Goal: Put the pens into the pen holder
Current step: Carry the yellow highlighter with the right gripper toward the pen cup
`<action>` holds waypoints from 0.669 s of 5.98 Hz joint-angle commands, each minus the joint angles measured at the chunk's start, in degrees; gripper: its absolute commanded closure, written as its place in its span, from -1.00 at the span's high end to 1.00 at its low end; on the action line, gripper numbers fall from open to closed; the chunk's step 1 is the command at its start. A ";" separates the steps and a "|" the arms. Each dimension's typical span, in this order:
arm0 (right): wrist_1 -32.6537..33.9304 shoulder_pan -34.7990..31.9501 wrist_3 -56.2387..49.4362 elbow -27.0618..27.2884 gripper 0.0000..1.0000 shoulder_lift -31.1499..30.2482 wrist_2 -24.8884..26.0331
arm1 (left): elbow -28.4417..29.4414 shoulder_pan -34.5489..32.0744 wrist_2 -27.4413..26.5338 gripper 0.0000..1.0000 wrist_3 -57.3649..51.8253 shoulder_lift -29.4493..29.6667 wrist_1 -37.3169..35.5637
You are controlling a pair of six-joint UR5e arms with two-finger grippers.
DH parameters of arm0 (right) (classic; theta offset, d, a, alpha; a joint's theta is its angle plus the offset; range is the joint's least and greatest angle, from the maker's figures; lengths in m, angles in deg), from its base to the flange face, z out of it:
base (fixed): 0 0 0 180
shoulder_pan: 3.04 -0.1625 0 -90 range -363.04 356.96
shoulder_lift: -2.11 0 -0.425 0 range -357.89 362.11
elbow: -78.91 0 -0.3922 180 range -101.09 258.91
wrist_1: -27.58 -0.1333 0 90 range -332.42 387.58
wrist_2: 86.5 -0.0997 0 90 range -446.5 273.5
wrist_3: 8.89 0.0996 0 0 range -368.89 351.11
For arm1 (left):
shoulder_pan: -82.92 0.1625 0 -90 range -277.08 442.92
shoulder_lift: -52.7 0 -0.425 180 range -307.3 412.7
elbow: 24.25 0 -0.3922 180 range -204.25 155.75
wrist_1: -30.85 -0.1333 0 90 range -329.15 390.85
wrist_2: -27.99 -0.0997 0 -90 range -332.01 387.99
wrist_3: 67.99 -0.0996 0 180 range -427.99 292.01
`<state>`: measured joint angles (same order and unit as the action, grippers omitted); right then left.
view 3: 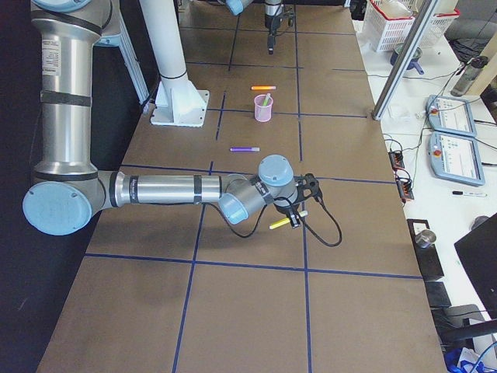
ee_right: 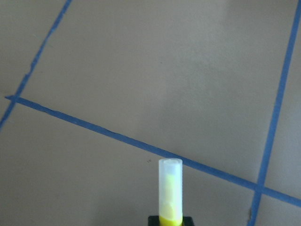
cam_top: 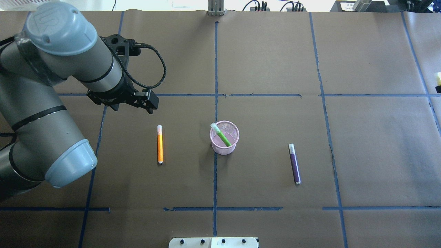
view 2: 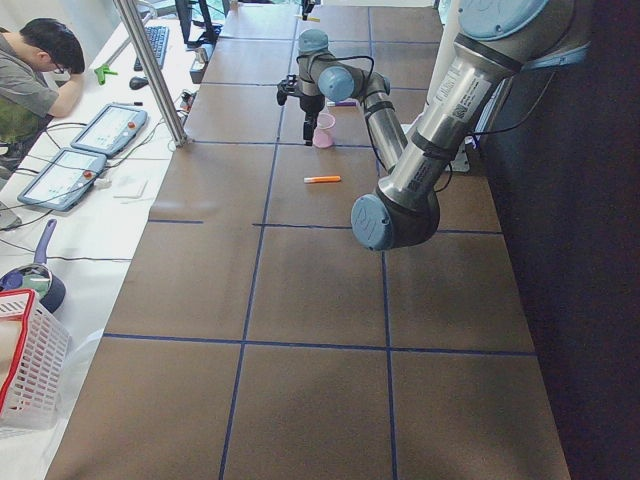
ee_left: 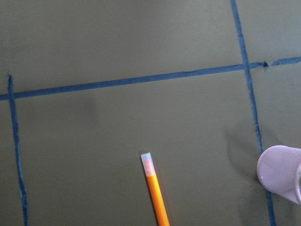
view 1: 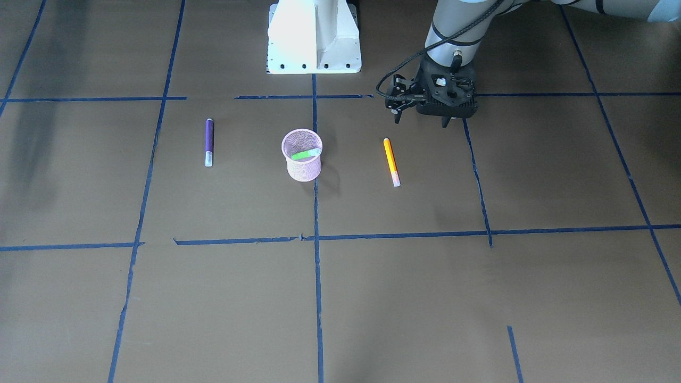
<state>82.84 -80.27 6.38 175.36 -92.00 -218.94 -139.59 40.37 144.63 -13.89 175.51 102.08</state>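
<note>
The pink mesh pen holder (cam_top: 224, 137) stands mid-table with the green pen (cam_top: 222, 135) leaning inside it. The orange pen (cam_top: 160, 144) lies flat to its left and the purple pen (cam_top: 294, 163) flat to its right. My left gripper (view 1: 421, 121) is open and empty. It hangs above the table near the orange pen (view 1: 391, 161) and does not touch it. The left wrist view shows that pen's pale cap end (ee_left: 156, 193) and the holder (ee_left: 281, 174). My right gripper (view 3: 293, 217) is far off at the table's right end, shut on a yellow pen (ee_right: 170, 188).
Blue tape lines (cam_top: 215, 103) divide the brown table into squares. The white robot base (view 1: 314, 37) stands at the table's robot side. Operator desks with teach pendants (view 3: 450, 116) and a white basket (view 2: 25, 360) lie beyond the far edge.
</note>
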 commanded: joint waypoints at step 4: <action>-0.15 15.22 24.44 9.99 -0.99 13.12 9.61 | -0.67 -3.76 0.52 1.00 -0.84 -3.01 -1.71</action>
<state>82.68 -69.29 28.41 184.91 -82.77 -213.40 -140.23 37.31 145.01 -14.69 173.03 100.51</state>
